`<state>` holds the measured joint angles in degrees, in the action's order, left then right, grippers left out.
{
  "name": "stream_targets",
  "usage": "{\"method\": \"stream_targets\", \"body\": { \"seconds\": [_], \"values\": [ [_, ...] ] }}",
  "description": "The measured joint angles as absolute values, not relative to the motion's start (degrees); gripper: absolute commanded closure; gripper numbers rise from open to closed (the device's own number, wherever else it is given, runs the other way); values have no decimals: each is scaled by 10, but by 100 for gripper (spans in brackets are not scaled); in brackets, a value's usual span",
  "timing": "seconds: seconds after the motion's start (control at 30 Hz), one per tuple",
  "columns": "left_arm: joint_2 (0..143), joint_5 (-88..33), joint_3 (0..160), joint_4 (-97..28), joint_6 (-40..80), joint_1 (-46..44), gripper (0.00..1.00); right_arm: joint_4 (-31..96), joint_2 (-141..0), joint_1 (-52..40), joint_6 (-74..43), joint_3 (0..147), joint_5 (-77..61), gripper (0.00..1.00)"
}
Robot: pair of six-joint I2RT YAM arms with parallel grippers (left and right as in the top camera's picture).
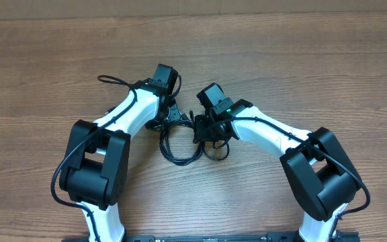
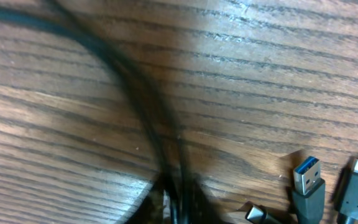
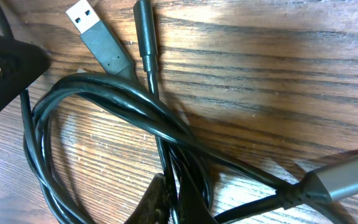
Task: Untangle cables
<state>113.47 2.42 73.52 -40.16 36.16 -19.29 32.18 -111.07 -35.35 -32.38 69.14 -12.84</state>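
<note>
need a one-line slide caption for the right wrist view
Close-up of tangled black cables looped on the wood table, a USB-A plug and a slim barrel plug side by side.

Looped black cables [image 3: 107,94] on wood table [image 3: 278,74], USB plug [image 3: 89,22] (silver tip) upper left

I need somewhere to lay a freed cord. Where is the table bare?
Bare: the far half of the table, beyond both arms, plus the strips outside the left arm and the right arm. Crowded: between the arms, where the cables loop.
</note>
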Motion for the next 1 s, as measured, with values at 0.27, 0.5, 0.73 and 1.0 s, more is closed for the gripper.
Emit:
{"method": "stream_targets", "body": {
  "seconds": [0.27, 0.5, 0.73, 1.0],
  "values": [
    [1132, 20, 758, -464, 345, -190, 96, 324, -1111, -354, -324, 691, -129, 96],
    [1105, -13, 790, -507, 317, -196, 96, 324, -1111, -354, -325, 691, -126, 96],
    [1105, -17, 790, -532, 306, -218, 96, 303, -1111, -354, -331, 691, -159, 96],
    [1105, -17, 786, -534, 298, -237, 96, 281, -1111, -354, -377, 690, -182, 96]
  ]
}}
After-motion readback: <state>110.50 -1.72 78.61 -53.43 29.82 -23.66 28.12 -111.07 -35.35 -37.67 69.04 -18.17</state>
